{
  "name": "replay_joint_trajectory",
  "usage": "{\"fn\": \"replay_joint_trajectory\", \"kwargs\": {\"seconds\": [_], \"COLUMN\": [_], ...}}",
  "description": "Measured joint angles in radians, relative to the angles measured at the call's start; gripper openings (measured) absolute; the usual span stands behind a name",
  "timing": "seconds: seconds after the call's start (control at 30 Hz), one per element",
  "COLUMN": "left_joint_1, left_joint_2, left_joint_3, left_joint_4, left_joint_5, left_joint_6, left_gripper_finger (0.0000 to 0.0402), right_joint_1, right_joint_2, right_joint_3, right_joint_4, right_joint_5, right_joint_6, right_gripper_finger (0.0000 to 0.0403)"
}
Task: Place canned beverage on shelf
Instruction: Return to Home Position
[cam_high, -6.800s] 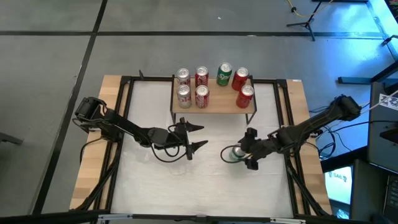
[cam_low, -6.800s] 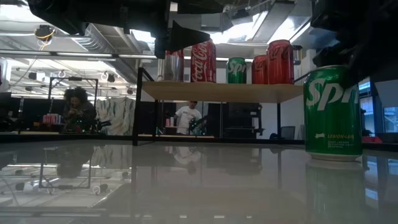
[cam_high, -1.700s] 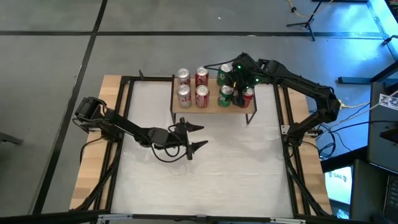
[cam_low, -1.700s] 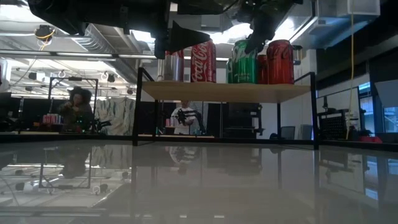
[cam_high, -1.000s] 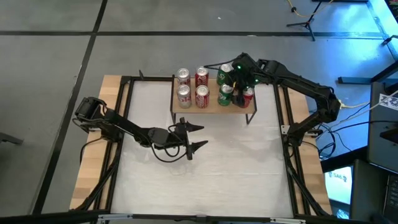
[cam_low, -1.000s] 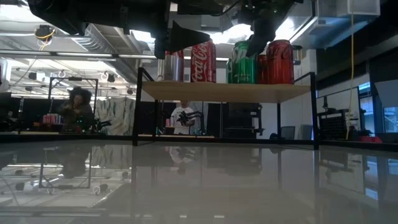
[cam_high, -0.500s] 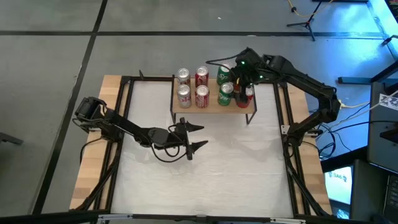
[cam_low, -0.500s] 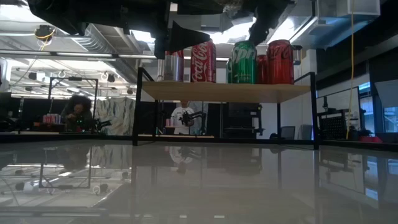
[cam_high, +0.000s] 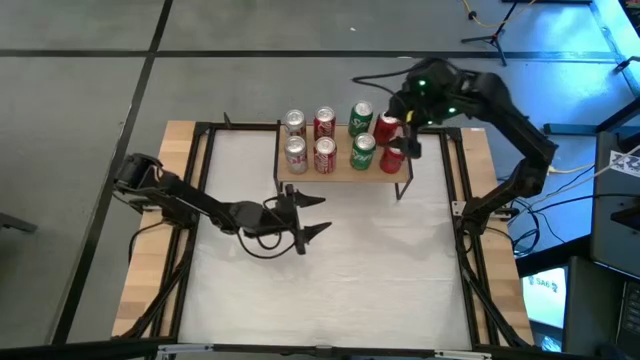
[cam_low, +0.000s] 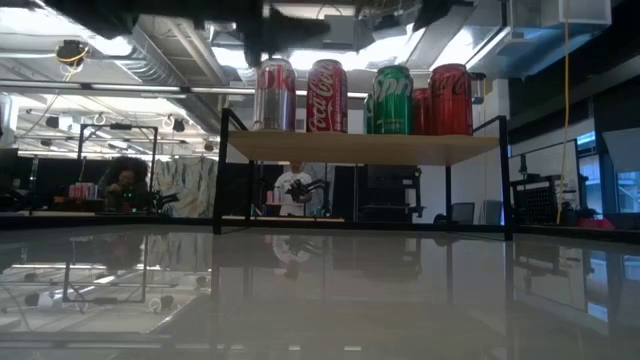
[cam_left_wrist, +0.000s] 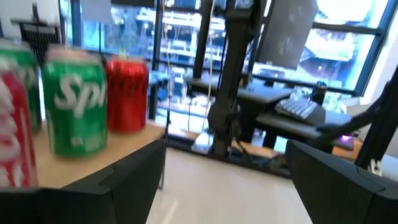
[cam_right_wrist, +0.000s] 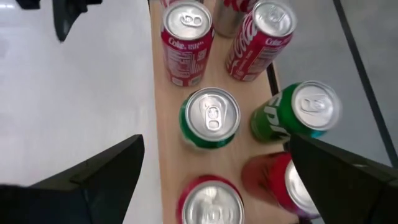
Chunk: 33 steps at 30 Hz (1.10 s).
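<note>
The table (cam_high: 330, 290) is topped by the shelf (cam_high: 342, 174), on which eight cans are stood in two rows. The right gripper (cam_high: 407, 130) is held above the shelf's right end, fingers spread, empty. The left gripper (cam_high: 322, 214) is held before the shelf, likewise spread. A green can (cam_high: 363, 150) is set at the shelf's front edge.

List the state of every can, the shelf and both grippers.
silver cans: upright on shelf
red cans: upright on shelf
green cans: upright on shelf
red-black cans: upright on shelf
shelf: holds eight cans
left gripper: open, empty, over table
right gripper: open, empty, above shelf
</note>
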Motion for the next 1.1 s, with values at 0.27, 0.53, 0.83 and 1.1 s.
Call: {"fn": "replay_joint_trajectory", "kwargs": {"seconds": [0.27,0.53,0.83,1.1], "left_joint_1": [0.001,0.009,0.035,0.065], "left_joint_2": [-0.224,-0.542,-0.828,-1.052], "left_joint_3": [0.000,0.000,-0.142,-0.435], "left_joint_4": [-0.249,-0.625,-0.765,-0.552], "left_joint_5": [-0.051,-0.083,-0.073,-0.038], "left_joint_6": [0.098,0.143,0.157,0.109], "left_gripper_finger": [0.0320,0.0250,0.0136,0.0086], "right_joint_1": [0.000,-0.001,-0.001,0.000], "right_joint_2": [-0.036,-0.158,-0.320,-0.605], "right_joint_3": [0.149,0.151,0.016,-0.495], "right_joint_4": [-0.095,-0.104,-0.078,0.313], "right_joint_5": [0.002,-0.007,-0.142,-0.242], "right_joint_6": [0.000,0.010,0.031,0.106], "right_gripper_finger": [0.0374,0.0239,0.0049,0.0023]}}
